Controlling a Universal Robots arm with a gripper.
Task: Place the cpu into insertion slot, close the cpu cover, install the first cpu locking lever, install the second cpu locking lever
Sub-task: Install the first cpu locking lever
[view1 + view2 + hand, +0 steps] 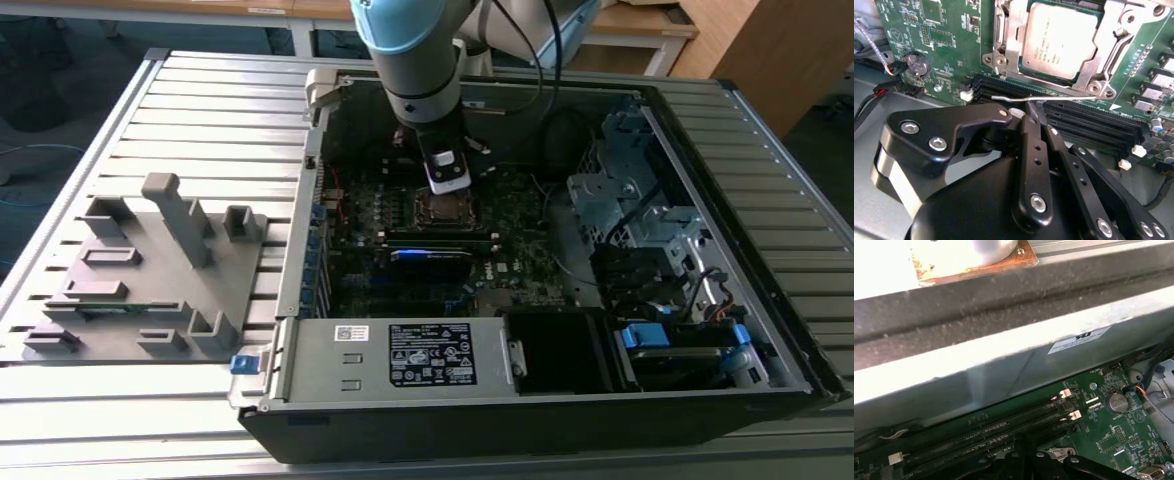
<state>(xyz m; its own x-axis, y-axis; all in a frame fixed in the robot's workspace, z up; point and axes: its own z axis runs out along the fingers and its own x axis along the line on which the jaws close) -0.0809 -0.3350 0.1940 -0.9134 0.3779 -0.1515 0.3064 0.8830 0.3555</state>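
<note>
Small square cpu [1061, 40]: dull matt grey metal top. Silvery cpu cover [1013, 45] frame plate: bare metal, shiny. Thin wire lever [1064, 98]: polished metal. Green circuit board [949, 45]: smooth, slight sheen. Black gripper [1033, 111]: satin links w/ bright screws. Grey case wall [1004, 375]: sheet metal, dusty, matt. Ribbed table [200, 110]: pale brushed metal.

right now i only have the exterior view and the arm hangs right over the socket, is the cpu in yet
observer: yes, in the second wrist view the cpu is seated flat.
operator: cover down or up
observer: down. The cpu cover lies around the chip, whose top shows through its window.
operator: and the tool
observer: the tool is shut, its tips at a thin lever rod that runs along the cover's edge. I can't tell whether it pinches the rod.
</note>
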